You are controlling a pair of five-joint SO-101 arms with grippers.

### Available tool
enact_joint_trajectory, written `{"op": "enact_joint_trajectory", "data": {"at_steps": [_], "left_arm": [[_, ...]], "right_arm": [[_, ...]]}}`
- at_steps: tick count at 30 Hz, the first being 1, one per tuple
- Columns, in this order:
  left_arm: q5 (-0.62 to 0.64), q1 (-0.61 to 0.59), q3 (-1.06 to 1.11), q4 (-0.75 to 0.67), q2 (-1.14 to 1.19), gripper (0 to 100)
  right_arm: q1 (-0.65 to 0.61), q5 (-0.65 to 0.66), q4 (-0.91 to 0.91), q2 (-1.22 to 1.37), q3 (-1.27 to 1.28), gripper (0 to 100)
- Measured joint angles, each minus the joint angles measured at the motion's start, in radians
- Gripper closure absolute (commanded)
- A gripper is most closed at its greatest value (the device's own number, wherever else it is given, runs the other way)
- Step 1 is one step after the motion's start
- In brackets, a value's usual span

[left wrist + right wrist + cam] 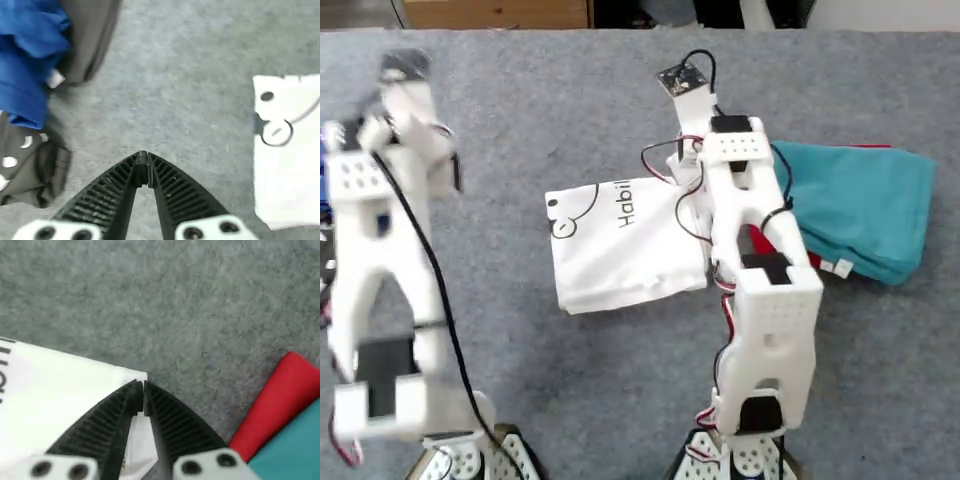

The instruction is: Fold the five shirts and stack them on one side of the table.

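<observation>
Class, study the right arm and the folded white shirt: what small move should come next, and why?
Probably the right gripper should open and take the corner of the white shirt. Its jaws stand shut right at that corner, the shirt already lies folded, and the teal shirt lies on the red shirt beside it, so the stack seems to grow there.

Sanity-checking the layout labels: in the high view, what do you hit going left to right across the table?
left arm → white shirt → right arm → teal shirt
</observation>
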Motion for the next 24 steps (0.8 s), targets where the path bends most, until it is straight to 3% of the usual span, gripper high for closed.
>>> {"op": "enact_joint_trajectory", "data": {"at_steps": [7,12,14,19,24], "left_arm": [[0.0,0.137,0.534,-0.341,-0.258,97],[0.025,0.192,0.594,-0.52,-0.267,97],[0.06,0.213,0.606,-0.598,-0.267,97],[0.101,0.276,0.605,-0.749,-0.167,97],[0.126,0.285,0.568,-0.796,0.028,97]], "right_arm": [[0.003,0.0,0.259,0.0,-0.264,98.4],[0.005,0.091,0.591,0.0,-0.568,98.5],[0.0,0.109,0.644,-0.018,-0.623,98.5],[-0.009,0.121,0.666,-0.215,-0.509,98.5],[-0.06,0.157,0.657,-0.5,-0.1,98.5]]}}
